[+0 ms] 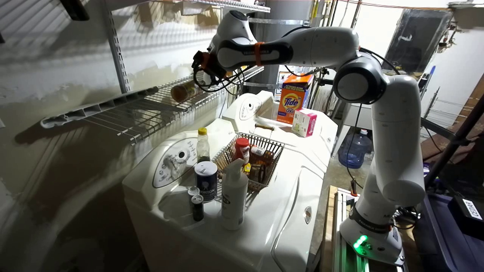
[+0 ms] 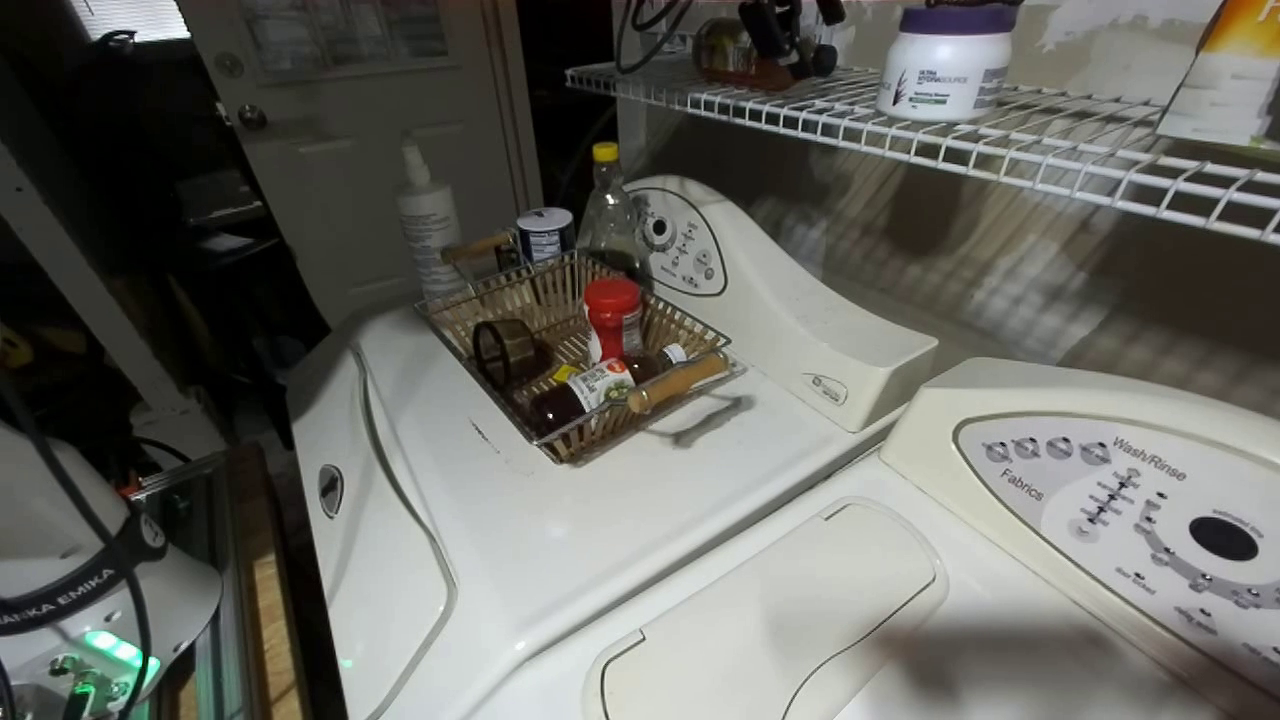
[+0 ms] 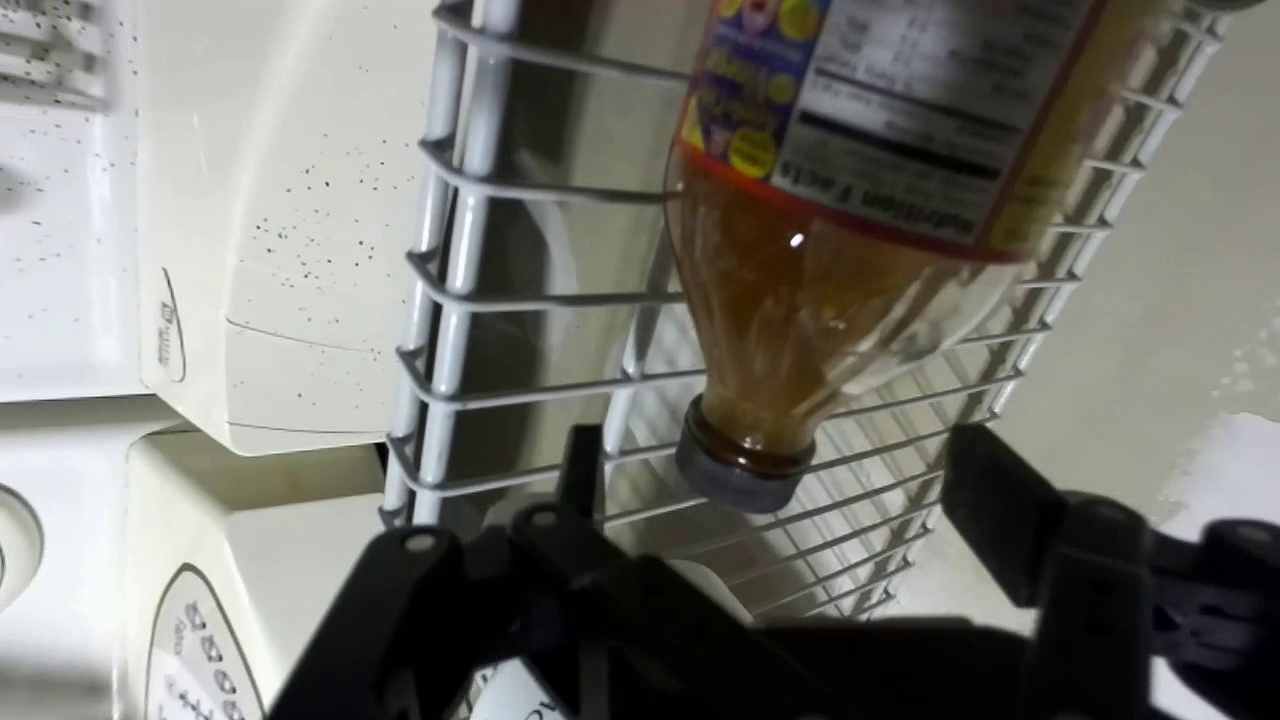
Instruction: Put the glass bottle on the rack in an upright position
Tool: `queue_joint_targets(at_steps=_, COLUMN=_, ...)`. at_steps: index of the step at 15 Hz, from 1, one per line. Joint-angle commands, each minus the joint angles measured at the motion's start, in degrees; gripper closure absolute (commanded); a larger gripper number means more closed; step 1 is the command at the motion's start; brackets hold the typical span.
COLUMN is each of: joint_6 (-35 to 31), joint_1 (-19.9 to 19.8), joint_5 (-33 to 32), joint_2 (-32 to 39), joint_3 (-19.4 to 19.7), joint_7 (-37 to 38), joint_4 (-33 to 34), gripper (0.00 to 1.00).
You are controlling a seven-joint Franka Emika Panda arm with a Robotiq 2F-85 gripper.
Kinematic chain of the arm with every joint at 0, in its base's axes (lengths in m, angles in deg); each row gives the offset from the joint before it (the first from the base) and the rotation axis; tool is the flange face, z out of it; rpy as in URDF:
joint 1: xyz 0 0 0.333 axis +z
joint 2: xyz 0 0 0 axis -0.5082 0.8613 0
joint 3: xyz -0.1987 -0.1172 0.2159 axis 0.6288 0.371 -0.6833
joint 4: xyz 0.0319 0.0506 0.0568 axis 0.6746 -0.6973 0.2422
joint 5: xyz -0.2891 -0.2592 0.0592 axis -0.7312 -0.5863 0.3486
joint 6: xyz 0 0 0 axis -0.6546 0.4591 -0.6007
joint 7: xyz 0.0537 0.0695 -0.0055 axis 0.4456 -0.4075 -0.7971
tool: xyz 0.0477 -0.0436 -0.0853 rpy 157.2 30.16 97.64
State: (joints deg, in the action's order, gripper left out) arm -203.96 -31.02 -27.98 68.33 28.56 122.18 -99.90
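The glass bottle (image 3: 790, 290), with amber contents, a dark cap and a printed label, lies on its side on the rack. Its cap points towards my gripper in the wrist view. It also shows in both exterior views (image 1: 183, 92) (image 2: 735, 55), partly covered by the gripper in each. The rack (image 3: 455, 300) is a long wire shelf on the wall, seen in both exterior views (image 1: 176, 118) (image 2: 1000, 165). My gripper (image 3: 785, 490) is open, with its fingers apart on either side of the cap and not visibly touching it. It shows dark above the rack (image 1: 207, 75) (image 2: 790, 45).
A white jar with a purple lid (image 2: 945, 70) and an orange-and-white carton (image 2: 1225, 80) stand on the rack. Below, a wire basket (image 1: 274, 158) of bottles, a yellow-capped bottle (image 1: 203, 145) and a white pump bottle (image 1: 233, 200) stand on the washer. Another wire shelf (image 1: 234, 4) hangs above.
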Motion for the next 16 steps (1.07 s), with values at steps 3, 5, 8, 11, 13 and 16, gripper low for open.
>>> queue_joint_targets(at_steps=3, joint_6=3.36, joint_1=0.53, joint_5=-0.63, joint_2=2.96, joint_3=0.65, joint_7=3.87, joint_4=4.51, gripper=0.59)
queue_joint_targets(at_steps=5, joint_6=3.55, joint_1=0.53, joint_5=-0.67, joint_2=3.49, joint_3=0.66, joint_7=4.52, joint_4=5.09, gripper=0.73)
queue_joint_targets(at_steps=8, joint_6=3.44, joint_1=0.69, joint_5=-1.05, joint_2=3.94, joint_3=0.84, joint_7=6.08, joint_4=5.84, gripper=0.88)
queue_joint_targets(at_steps=11, joint_6=2.98, joint_1=1.17, joint_5=-2.1, joint_2=3.69, joint_3=1.18, joint_7=7.15, joint_4=5.62, gripper=0.89)
queue_joint_targets(at_steps=13, joint_6=1.5, joint_1=1.74, joint_5=-3.45, joint_2=3.13, joint_3=1.39, joint_7=7.49, joint_4=5.01, gripper=0.89)
queue_joint_targets(at_steps=16, joint_6=-1.77, joint_1=3.22, joint_5=-7.1, joint_2=2.16, joint_3=1.98, joint_7=7.66, joint_4=3.87, gripper=0.89)
